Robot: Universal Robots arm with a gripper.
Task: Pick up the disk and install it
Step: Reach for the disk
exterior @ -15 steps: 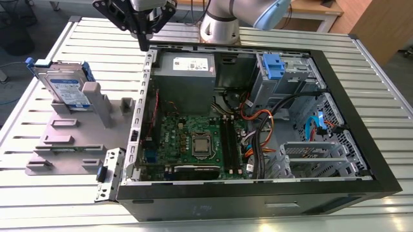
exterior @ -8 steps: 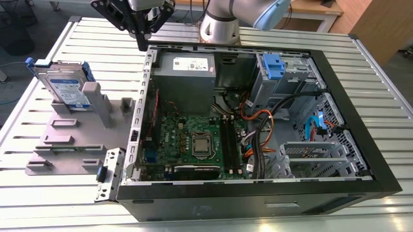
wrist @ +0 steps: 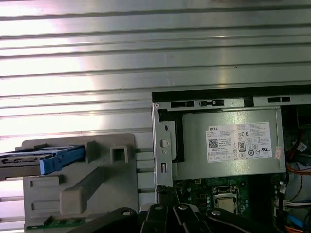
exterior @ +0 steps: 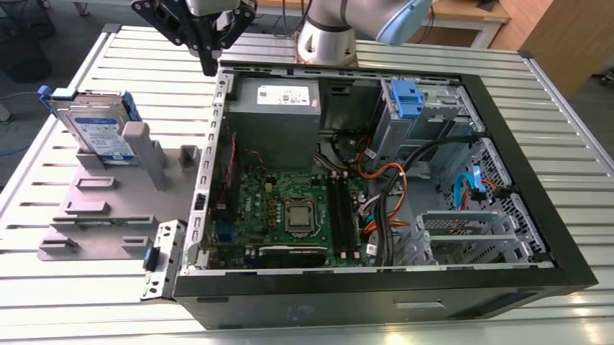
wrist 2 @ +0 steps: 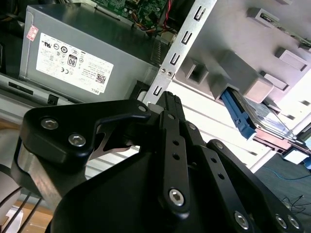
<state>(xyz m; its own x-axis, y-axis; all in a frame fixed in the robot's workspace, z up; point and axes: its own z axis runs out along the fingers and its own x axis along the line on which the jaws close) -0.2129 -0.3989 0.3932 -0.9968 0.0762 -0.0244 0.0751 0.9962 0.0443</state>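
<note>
End effector (exterior: 206, 70), clenched empty, hangs beside the case rim (exterior: 223, 90) (disk (exterior: 96, 129) stands apart in its stand (exterior: 106, 215)).

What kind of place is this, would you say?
Probably a robotics lab or test bench for computer assembly: an open computer case lies on a slatted metal table, the disk stands in a grey stand beside it, and a robot arm stands by the case.

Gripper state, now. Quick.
Gripper: closed, holding nothing. The disk sits in the stand, apart from the gripper.
</note>
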